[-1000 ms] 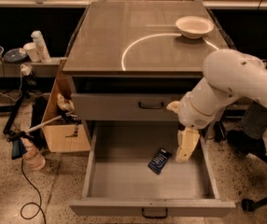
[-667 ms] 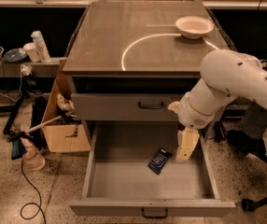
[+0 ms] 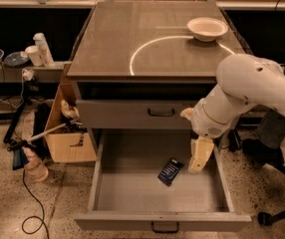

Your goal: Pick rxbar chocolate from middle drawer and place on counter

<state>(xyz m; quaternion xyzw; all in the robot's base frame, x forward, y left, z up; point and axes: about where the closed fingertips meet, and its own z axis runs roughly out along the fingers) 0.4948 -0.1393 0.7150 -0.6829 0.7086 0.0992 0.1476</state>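
Grey bench (image 3: 107, 44) up top with a bowl (image 3: 207, 29) on it, and below it the drawer (image 3: 132, 193) stands wide open. The bar (image 3: 170, 171) lies flat on the drawer floor, centre-right of frame. The gripper (image 3: 201, 156) hangs pointing down just right of it, not holding it; open or closed, can't tell. Looks like the reach step: next it needs to shift left over the bar, drop and pinch.

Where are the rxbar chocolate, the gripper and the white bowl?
rxbar chocolate (image 3: 170, 171): camera view, wrapper's middle.
gripper (image 3: 198, 162): camera view, pale tip, over the middle drawer (image 3: 132, 193), right of the bar.
white bowl (image 3: 207, 29): camera view, inner hollow, on the counter (image 3: 122, 34).
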